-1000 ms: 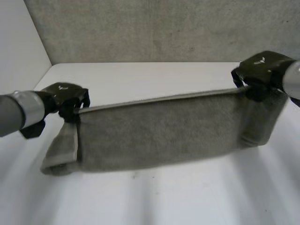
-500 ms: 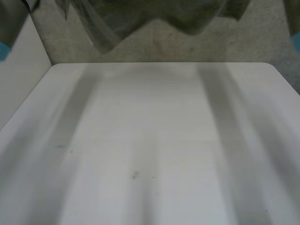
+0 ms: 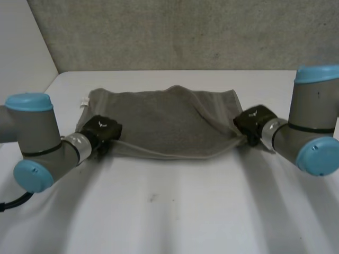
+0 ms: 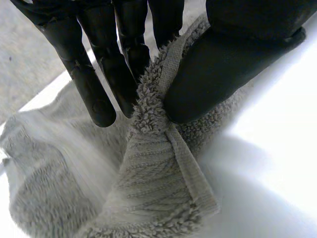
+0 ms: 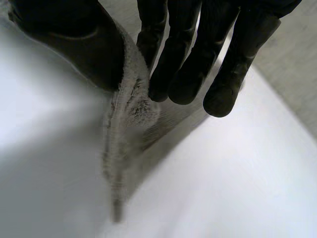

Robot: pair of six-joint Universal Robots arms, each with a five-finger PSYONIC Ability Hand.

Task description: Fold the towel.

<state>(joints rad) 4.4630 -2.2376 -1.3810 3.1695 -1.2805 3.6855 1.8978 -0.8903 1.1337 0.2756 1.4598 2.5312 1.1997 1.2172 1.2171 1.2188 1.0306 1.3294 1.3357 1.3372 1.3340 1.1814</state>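
Towel (image 3: 159, 124) between left fingers (image 4: 131, 59), right fingers (image 5: 183, 59)

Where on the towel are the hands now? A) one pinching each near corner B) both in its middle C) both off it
A: the left hand and the right hand each pinch a near corner of the towel between thumb and fingers.

- White table (image 3: 169, 227) filling the lower part of the head view, its far corners rounding off.
- Rough grey speckled wall (image 3: 185, 32) standing right behind the table's far edge.
- Plain pale panel (image 3: 21, 47) slanting down along the table's left side, meeting the grey wall.
- Small dark specks (image 3: 152, 198) sitting mid-tabletop.
- Soft light lying in broad brighter streaks across the near tabletop.
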